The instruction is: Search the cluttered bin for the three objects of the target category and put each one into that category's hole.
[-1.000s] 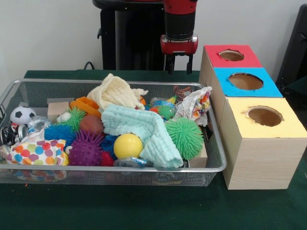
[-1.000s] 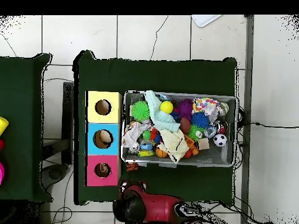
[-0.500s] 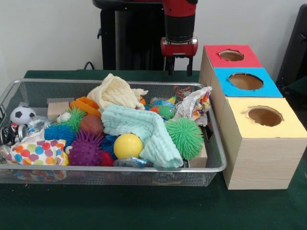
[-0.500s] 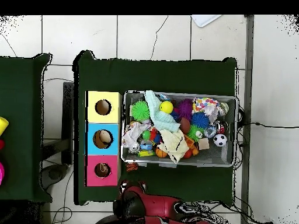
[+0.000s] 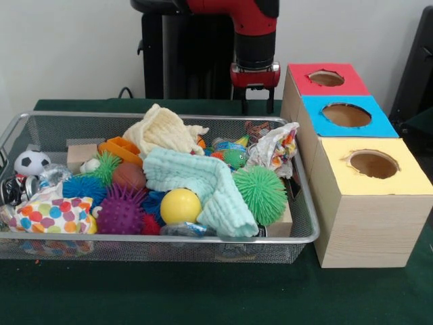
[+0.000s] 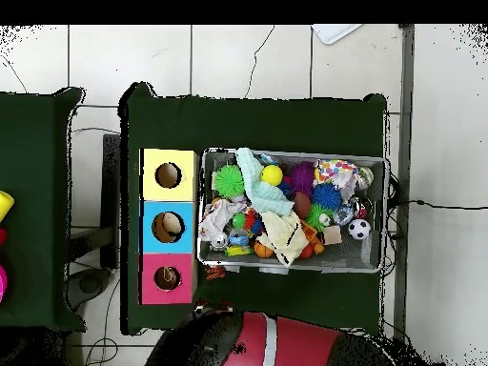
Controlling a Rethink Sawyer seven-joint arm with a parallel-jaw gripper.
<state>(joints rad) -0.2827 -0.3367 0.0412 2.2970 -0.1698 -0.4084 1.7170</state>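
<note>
Roughly, front view first.
Tool (image 5: pixel 256 100): hangs behind the bin's far rim, beside the red box; two dark fingers (image 5: pixel 244 99) stand apart, nothing between them, so released.
Bin (image 5: pixel 308 223): wire mesh basket on the green counter (image 5: pixel 203 298), packed full.
Bin contents: mint cloth (image 5: pixel 203 183) draped over the middle; cream cloth (image 5: pixel 164 132) behind it; yellow ball (image 5: pixel 180 205) touching the mint cloth's front; green spiky ball (image 5: pixel 260 193) just right of it; purple spiky ball (image 5: pixel 122 211) left of the yellow one; blue spiky ball (image 5: pixel 84 187); soccer ball (image 5: pixel 31 162) at the left end; polka-dot pouch (image 5: pixel 51 215) at front left.
Boxes: three in a row right of the bin, red top (image 5: pixel 327 79) farthest, blue top (image 5: pixel 346 115) in the middle, yellow top (image 5: pixel 373 164) nearest, each with a round hole.
Target category: cannot tell which.

Overhead view.
Arm (image 6: pixel 276 343): red and black bulk at the bottom edge, below the bin (image 6: pixel 381 214); tool itself hidden.
Boxes: left of the bin, touching or nearly; the blue hole (image 6: pixel 168 227) shows something pale inside.
Soccer ball (image 6: pixel 359 229): near the bin's right end.
</note>
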